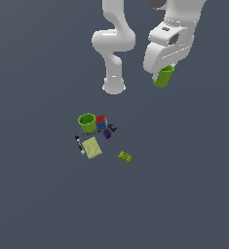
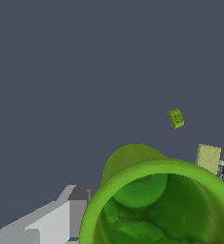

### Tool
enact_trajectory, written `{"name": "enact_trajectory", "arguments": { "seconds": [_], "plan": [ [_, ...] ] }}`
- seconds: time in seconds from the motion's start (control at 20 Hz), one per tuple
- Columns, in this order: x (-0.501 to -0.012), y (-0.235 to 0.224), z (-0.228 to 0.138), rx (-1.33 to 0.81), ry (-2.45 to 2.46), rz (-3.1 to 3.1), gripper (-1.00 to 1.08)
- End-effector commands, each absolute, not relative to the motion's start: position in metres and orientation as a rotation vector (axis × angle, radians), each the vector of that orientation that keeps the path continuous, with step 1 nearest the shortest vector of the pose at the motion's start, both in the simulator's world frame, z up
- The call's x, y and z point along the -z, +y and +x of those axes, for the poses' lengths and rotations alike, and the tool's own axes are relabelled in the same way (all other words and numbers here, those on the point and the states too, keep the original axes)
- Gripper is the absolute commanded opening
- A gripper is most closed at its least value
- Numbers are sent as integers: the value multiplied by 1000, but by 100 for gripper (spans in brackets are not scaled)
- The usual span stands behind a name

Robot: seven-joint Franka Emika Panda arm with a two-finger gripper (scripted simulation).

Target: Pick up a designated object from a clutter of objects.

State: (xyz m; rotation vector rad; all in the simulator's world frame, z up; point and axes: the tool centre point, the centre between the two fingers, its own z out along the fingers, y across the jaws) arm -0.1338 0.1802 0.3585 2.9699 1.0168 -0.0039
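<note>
Exterior view: arm raised well above the desk (image 1: pixel 33 194). The claw (image 1: pixel 163 73) is largely hidden behind the white hand housing; the smaller green cup (image 1: pixel 163 76) hangs from it, tilted, clear of the surface and well apart from the clutter. I judge the claw closed on that cup, since nothing else supports it. Below, toward the exterior view's left, the rest sits in a tight cluster: larger green cup (image 1: pixel 86 122), red cube (image 1: pixel 101 118) touching blue cube (image 1: pixel 101 125), purple block (image 1: pixel 107 133), black piece (image 1: pixel 111 128), marker pen (image 1: pixel 80 145) just beside the flat yellow-green box (image 1: pixel 92 147). The small yellow-green block (image 1: pixel 125 156) lies apart.

Wrist view: the held cup fills the lower frame, its rim and dark hollow facing the camera. One grey finger (image 2: pixel 61 214) shows against its outer wall; the opposite finger is not visible. Beyond the rim, only the small block, the flat box and the pen tip show.

Risks: the grip looks like a pinch across the cup's whole width, and the cup is tilted, so a jolt or fast swing could let it rotate or slip out and drop.

View differences: the exterior view alone shows the lift height and the full clutter; the wrist view alone shows finger contact and the cup's interior.
</note>
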Motion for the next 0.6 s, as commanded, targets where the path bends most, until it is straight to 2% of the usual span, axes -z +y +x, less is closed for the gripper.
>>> {"name": "enact_trajectory", "arguments": {
  "seconds": [0.0,0.55],
  "plan": [
    [-373,198,-139,3,1015,2972,-100],
    [-398,230,-147,1,1014,2973,-100]
  ]
}}
